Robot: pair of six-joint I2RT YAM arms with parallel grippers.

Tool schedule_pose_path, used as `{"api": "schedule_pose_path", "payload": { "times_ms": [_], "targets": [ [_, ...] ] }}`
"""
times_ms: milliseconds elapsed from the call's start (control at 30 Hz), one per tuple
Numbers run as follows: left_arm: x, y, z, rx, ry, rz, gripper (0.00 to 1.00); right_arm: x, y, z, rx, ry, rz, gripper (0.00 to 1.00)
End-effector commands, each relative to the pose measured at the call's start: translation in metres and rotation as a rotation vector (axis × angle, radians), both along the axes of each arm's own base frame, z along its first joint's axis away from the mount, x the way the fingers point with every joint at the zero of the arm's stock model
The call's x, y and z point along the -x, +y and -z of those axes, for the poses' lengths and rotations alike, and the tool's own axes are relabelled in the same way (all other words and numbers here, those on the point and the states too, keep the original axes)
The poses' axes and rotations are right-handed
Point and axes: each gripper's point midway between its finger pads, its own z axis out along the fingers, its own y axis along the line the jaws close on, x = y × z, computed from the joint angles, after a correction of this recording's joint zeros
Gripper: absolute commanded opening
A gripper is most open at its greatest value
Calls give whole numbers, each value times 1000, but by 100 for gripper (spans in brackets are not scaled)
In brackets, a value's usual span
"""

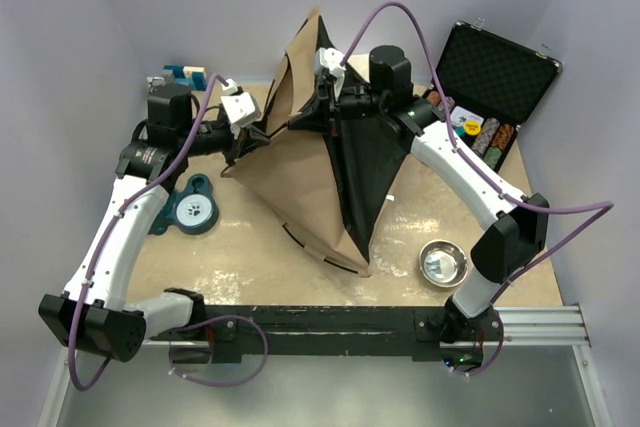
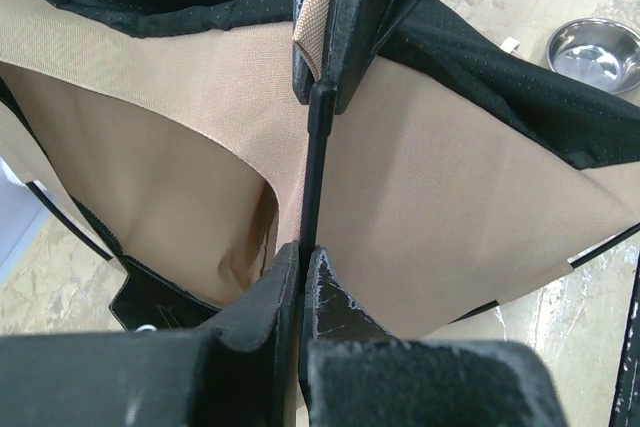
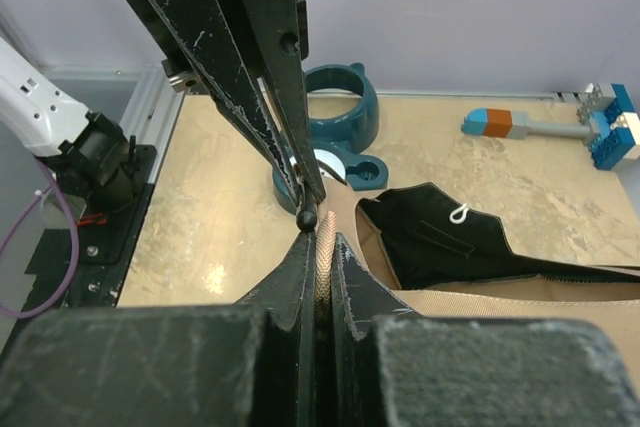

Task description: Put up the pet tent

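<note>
Two claws: gripping the pet tent point(image 1: 290, 177) at once, tips coming close together.
blue blocks point(image 1: 185, 77): sitting at the far left corner of the table point(image 1: 240, 267).
teal paw-print stand point(image 1: 193, 205): lying flat beside the left arm, just left of the tent and not touching it.
left gripper point(image 2: 303, 252): pinching fully closed on a thin dark pole point(image 2: 312, 167) running along the tan fabric.
pet tent: sprawling half-collapsed across the middle of the table, tan panels spreading left and near, black lining showing on the right, a peak rising toward the far side.
right gripper point(image 3: 320, 247): clamping fully closed on a tan strap point(image 3: 324, 232) at the tent's edge, facing the left fingers.
steel bowl point(image 1: 443, 262): resting near right, apart from the tent.
black case point(image 1: 500, 77): standing open at the far right, holding rows of chips.
</note>
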Motion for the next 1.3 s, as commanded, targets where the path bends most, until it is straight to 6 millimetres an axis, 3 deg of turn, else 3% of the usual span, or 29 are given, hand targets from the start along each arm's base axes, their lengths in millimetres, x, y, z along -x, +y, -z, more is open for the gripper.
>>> {"api": "schedule_pose_path", "payload": {
  "times_ms": [0, 133, 200, 300, 400, 500, 633, 800, 933, 1033, 1267],
  "targets": [
    [9, 9, 42, -75, 165, -33, 0, 3, -1, -27, -32, -93, -20, 0],
    [10, 9, 39, -71, 157, -32, 0, -4, -1, -16, -4, -94, 2, 2],
    [9, 10, 38, -67, 161, -43, 0, -4, -2, -14, 2, -101, 2, 16],
    [9, 11, 40, -71, 168, -49, 0, -7, -8, -14, 16, -134, 24, 46],
    [9, 12, 40, -70, 168, -53, 0, -11, -18, -17, 17, -170, 43, 61],
    [9, 12, 39, -69, 163, -49, 0, -16, -22, -20, 16, -222, 64, 69],
    [9, 12, 36, -69, 157, -46, 0, -25, -18, -24, 7, -251, 78, 71],
    [8, 12, 37, -70, 158, -51, 0, -27, -11, -16, 20, -247, 35, 60],
    [7, 13, 37, -65, 167, -63, 0, -25, -4, -8, 32, -227, 7, 21],
    [5, 15, 36, -54, 173, -72, 0, -23, -6, -4, 56, -235, -7, 0],
    [0, 32, 34, -48, 174, -121, 0, -21, -12, 4, 87, -244, -10, 0]
  ]
}}
